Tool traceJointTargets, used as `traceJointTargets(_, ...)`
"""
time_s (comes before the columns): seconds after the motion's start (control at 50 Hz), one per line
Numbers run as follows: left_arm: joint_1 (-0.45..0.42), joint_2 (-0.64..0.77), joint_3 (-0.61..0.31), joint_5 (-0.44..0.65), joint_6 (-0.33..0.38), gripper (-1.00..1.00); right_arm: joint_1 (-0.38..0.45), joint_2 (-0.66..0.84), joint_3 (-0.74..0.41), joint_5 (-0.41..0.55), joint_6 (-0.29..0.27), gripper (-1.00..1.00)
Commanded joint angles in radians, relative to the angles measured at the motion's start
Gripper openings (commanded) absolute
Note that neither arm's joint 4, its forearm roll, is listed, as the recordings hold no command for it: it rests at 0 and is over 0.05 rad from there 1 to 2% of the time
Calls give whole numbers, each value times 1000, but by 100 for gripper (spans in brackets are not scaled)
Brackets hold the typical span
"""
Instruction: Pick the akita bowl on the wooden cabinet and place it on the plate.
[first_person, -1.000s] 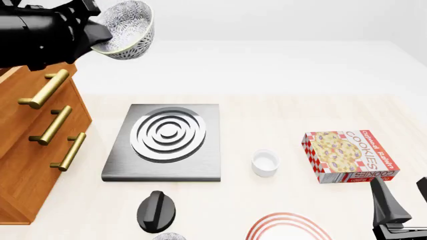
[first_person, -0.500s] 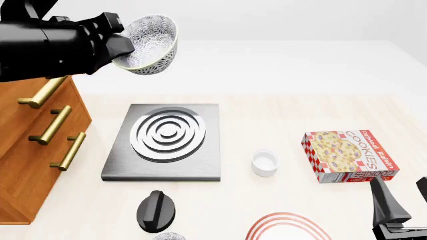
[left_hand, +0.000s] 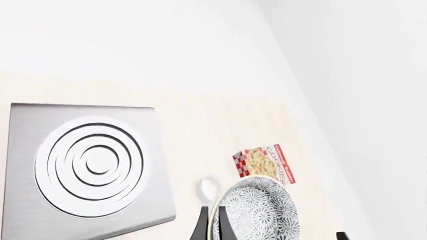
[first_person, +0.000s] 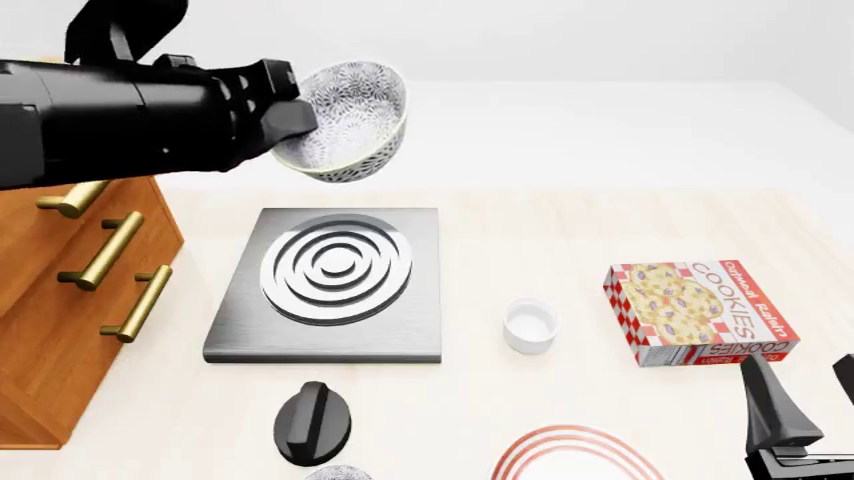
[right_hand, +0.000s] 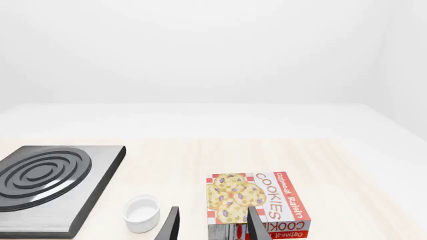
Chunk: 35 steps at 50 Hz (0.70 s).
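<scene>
- Bowl (first_person: 350, 120): glossy glazed ceramic, fine black-and-white speckled pattern, upper left of front view.
- Cabinet (first_person: 54, 300): smooth orange-brown wood with visible grain; handles (first_person: 102, 250) polished brass-coloured metal.
- Stove (first_person: 331, 283): brushed grey metal slab, shiny silver rings.
- Cup (first_person: 530, 326): plain white, smooth, slightly glossy.
- Cookie box (first_person: 697, 312): printed cardboard, faint sheen.
- Plate (first_person: 574, 455): smooth white with thin red rings, bottom edge.
- Table (first_person: 561, 240): pale matt wood, light grain.
- Left arm (first_person: 120, 120): black, semi-gloss casing.
</scene>
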Motion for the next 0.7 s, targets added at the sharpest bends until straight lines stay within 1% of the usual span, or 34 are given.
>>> traceJointTargets(0.02, -59, 8, 1, -2, 28, -100, 0, 0, 0, 0, 0, 100)
traceJointTargets(0.14, -81, 18, 9, -9, 40, -100, 0, 0, 0, 0, 0, 100)
traceJointTargets(0.44, -143, 48, 19, -30, 44, -100, 0, 0, 0, 0, 0, 100)
traceJointTargets(0.54, -177, 66, 14, -31, 57, -100, 0, 0, 0, 0, 0, 100)
traceJointTargets(0.7, -201, 89, 14, -35, 69, -100, 0, 0, 0, 0, 0, 100)
